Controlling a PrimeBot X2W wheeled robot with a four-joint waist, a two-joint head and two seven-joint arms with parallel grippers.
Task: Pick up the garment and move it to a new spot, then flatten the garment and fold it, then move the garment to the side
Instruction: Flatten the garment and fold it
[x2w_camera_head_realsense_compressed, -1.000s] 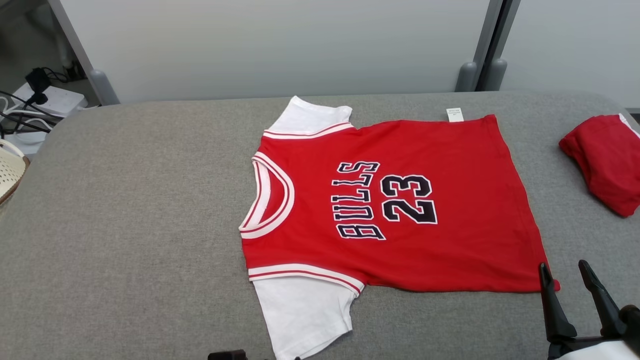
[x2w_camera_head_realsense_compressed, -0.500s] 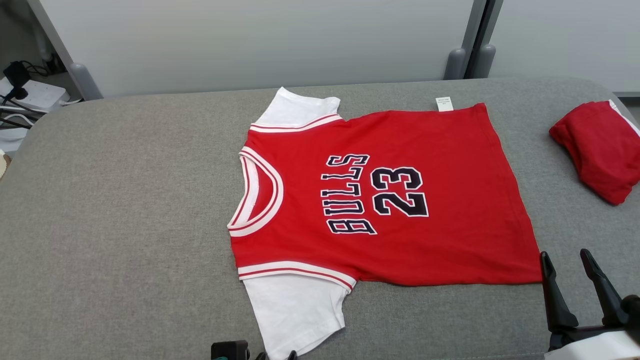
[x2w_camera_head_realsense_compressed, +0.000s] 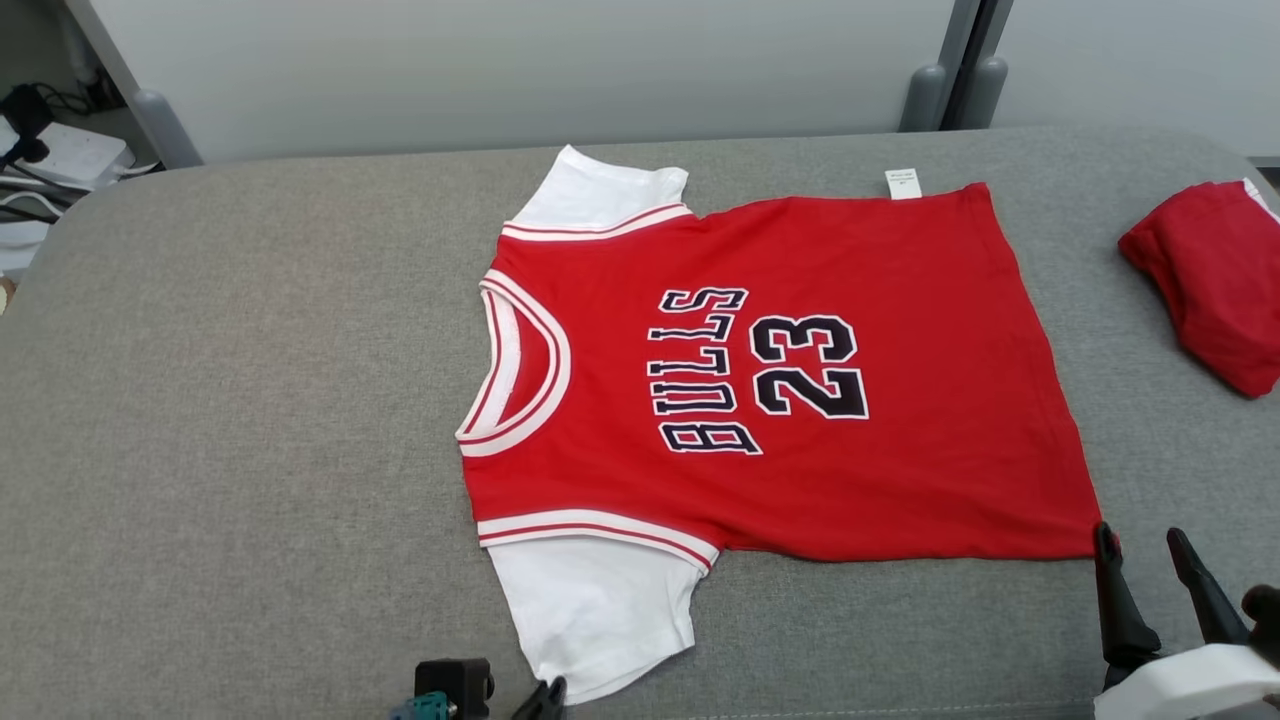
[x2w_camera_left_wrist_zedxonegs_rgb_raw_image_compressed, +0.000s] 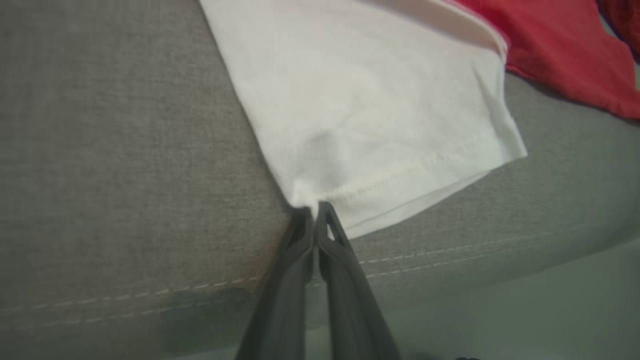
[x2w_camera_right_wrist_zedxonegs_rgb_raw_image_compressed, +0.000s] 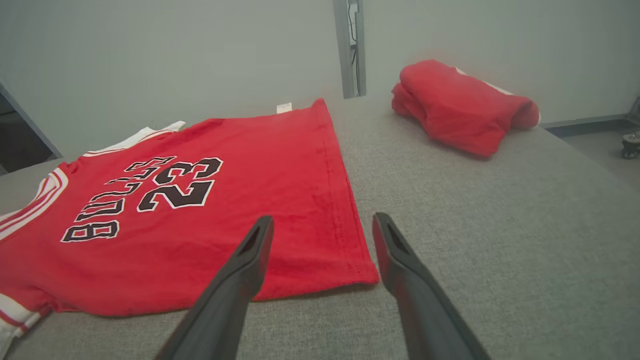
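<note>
The garment (x2w_camera_head_realsense_compressed: 780, 400), a red jersey with white sleeves, lies spread flat and face up on the grey padded surface (x2w_camera_head_realsense_compressed: 250, 400), roughly at its middle in the head view, with its white-banded collar (x2w_camera_head_realsense_compressed: 525, 375) towards the robot's left and its bottom hem towards the right. The dark lettering (x2w_camera_head_realsense_compressed: 760, 370) on its chest reads BULLS 23, turned sideways to the camera. The far sleeve (x2w_camera_head_realsense_compressed: 600, 195) points away from the robot and the near sleeve (x2w_camera_head_realsense_compressed: 600, 610) points towards it, close to the front edge of the surface. A small white label (x2w_camera_head_realsense_compressed: 903, 183) sticks out from the far side seam. The left gripper (x2w_camera_left_wrist_zedxonegs_rgb_raw_image_compressed: 315, 207) has its two dark fingers pressed together, clamped on the outer corner of the near sleeve's hem, where the white cloth puckers a little at the tips. The right gripper (x2w_camera_head_realsense_compressed: 1140, 535) stands at the near corner of the bottom hem with its jaws apart and nothing between them gripped; in its wrist view one finger lies over the red cloth and the other over bare grey fabric just beside the corner. A folded red cloth (x2w_camera_head_realsense_compressed: 1215, 280) with a white edge sits well apart from the jersey, at the far right of the surface
</note>
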